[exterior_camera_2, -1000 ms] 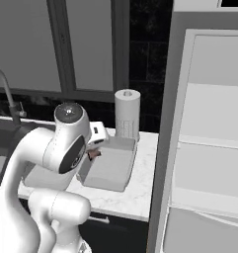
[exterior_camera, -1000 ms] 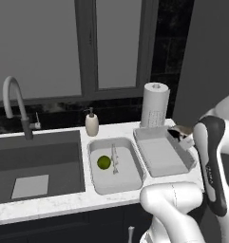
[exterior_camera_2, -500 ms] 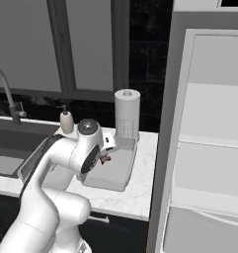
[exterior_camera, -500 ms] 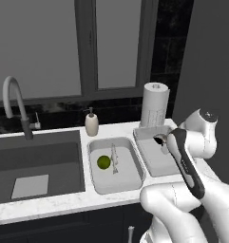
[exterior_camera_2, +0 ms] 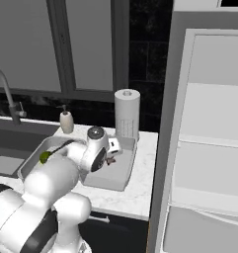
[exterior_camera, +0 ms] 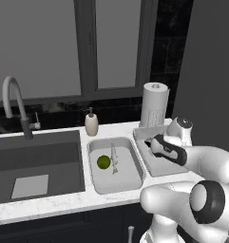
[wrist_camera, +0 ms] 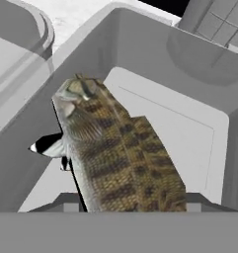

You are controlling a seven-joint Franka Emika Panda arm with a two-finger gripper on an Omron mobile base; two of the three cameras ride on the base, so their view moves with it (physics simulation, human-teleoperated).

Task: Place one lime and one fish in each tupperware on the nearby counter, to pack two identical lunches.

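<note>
Fingers: closed about a fish, tips just visible either side of the body at the lower edge of the hand view.
Held fish: brown, scaly, mottled; hanging over the inside of the right tupperware, head end toward its floor; contact with the floor cannot be told.
Right tupperware: grey, rectangular, near the right end of the worktop, just in front of the paper towel roll; partly covered by the arm in both base views.
Left tupperware: just beside the right one, between it and the sink; holding a lime and a second fish, slim and pale, just right of the lime.
Soap bottle: upright at the back edge of the worktop, behind the left tupperware.
Sink: dark, sunken, at the left part of the worktop; curved tap behind it.
</note>
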